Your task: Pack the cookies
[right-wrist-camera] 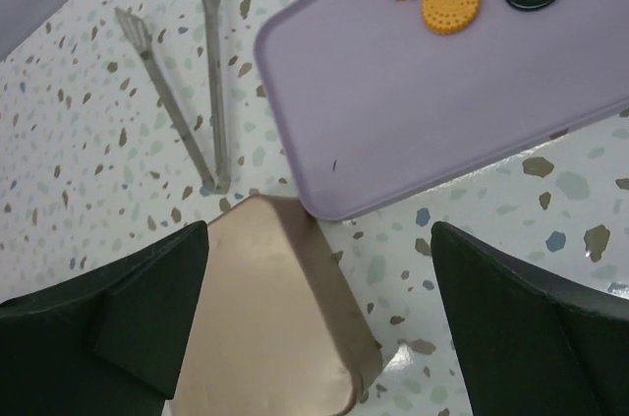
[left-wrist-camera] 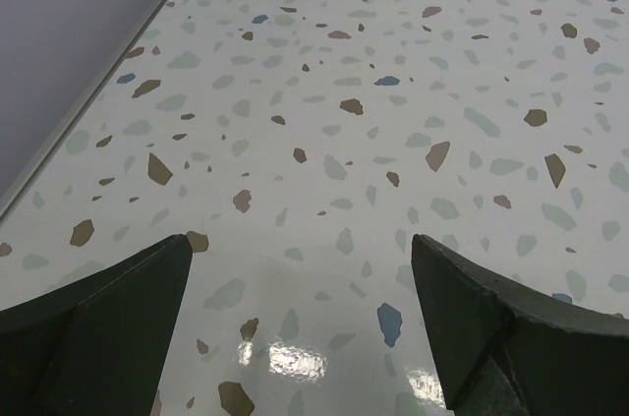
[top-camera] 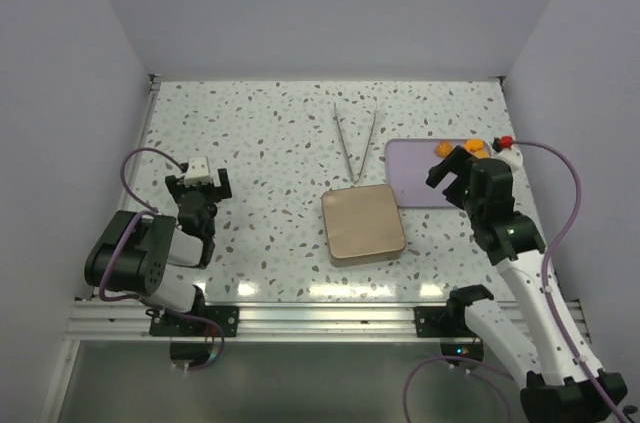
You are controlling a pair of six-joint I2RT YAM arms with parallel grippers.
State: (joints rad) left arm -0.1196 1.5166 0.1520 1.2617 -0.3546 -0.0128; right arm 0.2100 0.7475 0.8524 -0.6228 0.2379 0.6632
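Top external view is showing the right gripper (top-camera: 452, 169) hanging above the near part of a lilac tray (top-camera: 410, 193). Its fingers are spread wide and holding nothing, probably because it is lining up on the cookies (top-camera: 446, 150). Those are sitting bunched at the tray's far right end, well apart from the tan box (top-camera: 363, 224). The box is standing just left of the tray, its top looking closed, and is likely meant to receive them. Metal tongs (top-camera: 355, 143) are lying beyond the box, hinge end nearest it, seemingly within either arm's reach. The left gripper (top-camera: 200, 183) is idling over the bare table (top-camera: 270, 133), fingers also spread, out of the right arm's way.
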